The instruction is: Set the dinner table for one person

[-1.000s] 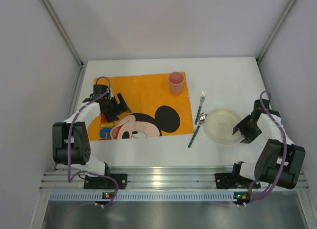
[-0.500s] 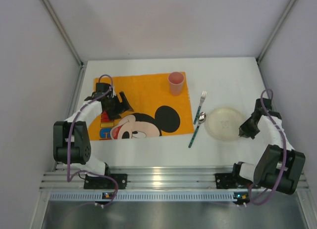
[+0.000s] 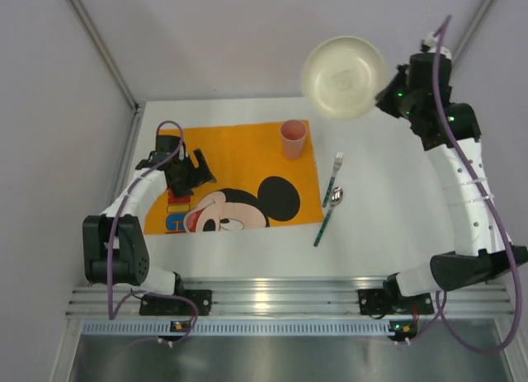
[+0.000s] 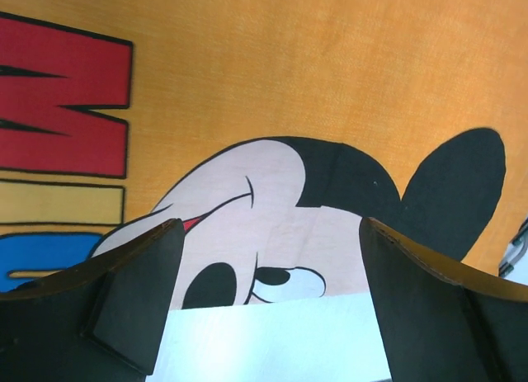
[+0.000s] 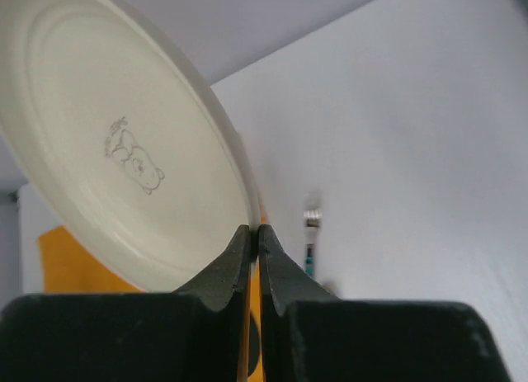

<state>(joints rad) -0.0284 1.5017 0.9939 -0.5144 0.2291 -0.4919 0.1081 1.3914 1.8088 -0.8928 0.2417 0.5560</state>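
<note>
— White dinner table [image 3: 388, 233] fills the booth floor, with an orange Mickey placemat [image 3: 247, 159] on its left half.
— And the plate [image 3: 342, 77]?
— High above the table's far edge, its rim pinched by the right gripper [image 5: 254, 232].
— The left gripper [image 4: 271, 233]?
— Fingers spread wide, low over the placemat, holding nothing. A pink cup [image 3: 293, 139] stands on the mat's far right corner. The fork [image 3: 334, 174] and spoon [image 3: 328, 210] lie just beside the mat.

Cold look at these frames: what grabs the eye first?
The white plate, pinched by its rim in the shut right gripper, high above the far right of the table. Next, the orange Mickey Mouse placemat on the left half, with a pink cup at its far right corner and the open left gripper over it.
</note>
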